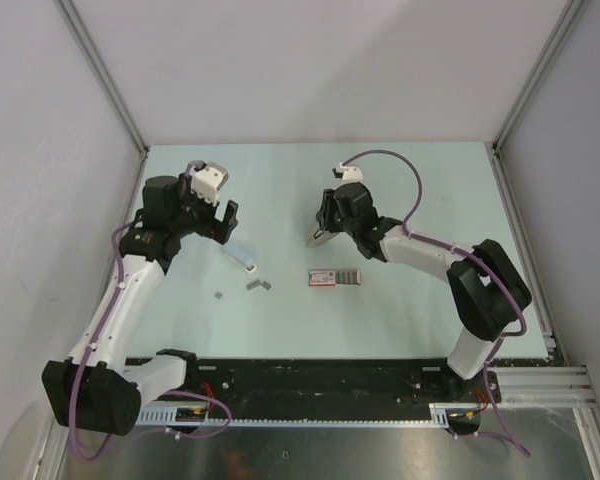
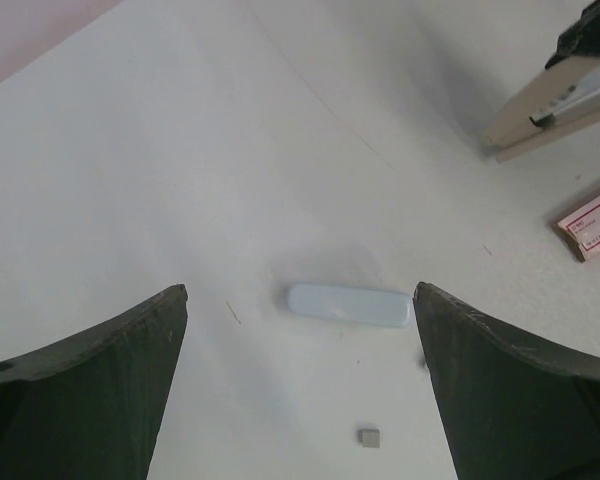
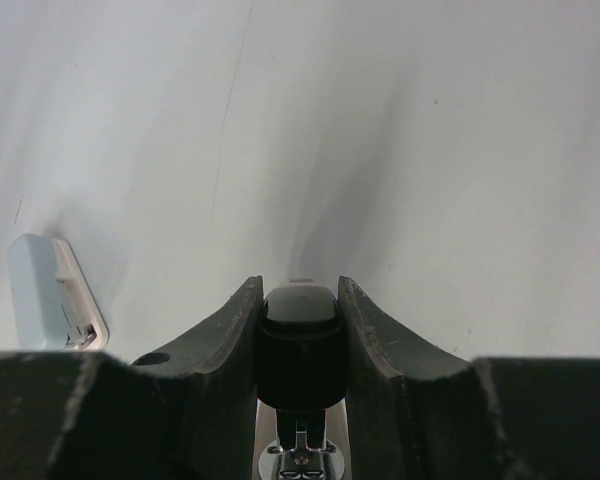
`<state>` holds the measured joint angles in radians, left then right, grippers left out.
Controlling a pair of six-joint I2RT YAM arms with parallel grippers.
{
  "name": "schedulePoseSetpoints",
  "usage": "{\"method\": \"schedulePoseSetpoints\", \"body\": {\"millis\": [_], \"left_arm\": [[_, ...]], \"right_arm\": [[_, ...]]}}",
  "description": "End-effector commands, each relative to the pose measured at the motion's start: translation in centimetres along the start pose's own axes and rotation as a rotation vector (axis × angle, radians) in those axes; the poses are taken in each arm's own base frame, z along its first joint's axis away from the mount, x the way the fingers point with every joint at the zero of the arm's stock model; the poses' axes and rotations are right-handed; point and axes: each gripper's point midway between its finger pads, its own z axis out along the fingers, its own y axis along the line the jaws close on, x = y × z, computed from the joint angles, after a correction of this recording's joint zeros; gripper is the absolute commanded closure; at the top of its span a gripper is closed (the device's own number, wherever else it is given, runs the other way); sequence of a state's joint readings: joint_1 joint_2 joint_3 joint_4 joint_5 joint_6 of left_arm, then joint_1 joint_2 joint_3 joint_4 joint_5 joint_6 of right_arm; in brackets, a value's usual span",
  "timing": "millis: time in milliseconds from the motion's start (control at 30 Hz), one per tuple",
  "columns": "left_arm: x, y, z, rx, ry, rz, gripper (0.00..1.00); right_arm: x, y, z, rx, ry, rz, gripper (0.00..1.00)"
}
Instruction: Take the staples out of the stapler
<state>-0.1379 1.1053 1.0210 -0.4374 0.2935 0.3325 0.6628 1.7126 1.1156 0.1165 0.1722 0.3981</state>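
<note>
Beige-and-black stapler (image 2: 550, 108) clamped in our right gripper (image 3: 298, 290), mid-table, long axis slanting leftward | left gripper (image 2: 300, 293) spread wide, empty, above pale oblong piece (image 2: 350, 305), well apart

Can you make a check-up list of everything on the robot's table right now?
Surface: pale table, nothing spilled.
Job's things: stapler, gripped by the right tool.
Clutter: red-and-white box, grey strip beside it, pale blue piece, small grey bits.
Tools: left tool open over the pale blue piece; right tool shut on the stapler.
Cables: purple cables run along both arms.
Surroundings: grey walls, metal frame.
</note>
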Motion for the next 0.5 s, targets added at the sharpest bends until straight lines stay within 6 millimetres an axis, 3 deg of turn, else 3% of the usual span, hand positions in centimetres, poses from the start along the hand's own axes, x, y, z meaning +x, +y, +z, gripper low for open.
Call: {"method": "schedulePoseSetpoints", "body": {"millis": [0, 200, 467], "left_arm": [[1.1, -0.9, -0.6, 0.036, 0.009, -0.05, 0.01], [2.6, -0.9, -0.6, 0.027, 0.036, -0.052, 0.0], [4.3, -0.4, -1.0, 0.005, 0.058, -0.066, 0.01]], "right_arm": [[-7.0, 2.2, 0.4, -0.035, -0.211, 0.001, 1.0], [-9.2, 3.3, 0.8, 0.028, -0.373, -0.078, 1.0], [-6.0, 3.3, 3.5, 0.183, -0.441, -0.213, 1.0]]}}
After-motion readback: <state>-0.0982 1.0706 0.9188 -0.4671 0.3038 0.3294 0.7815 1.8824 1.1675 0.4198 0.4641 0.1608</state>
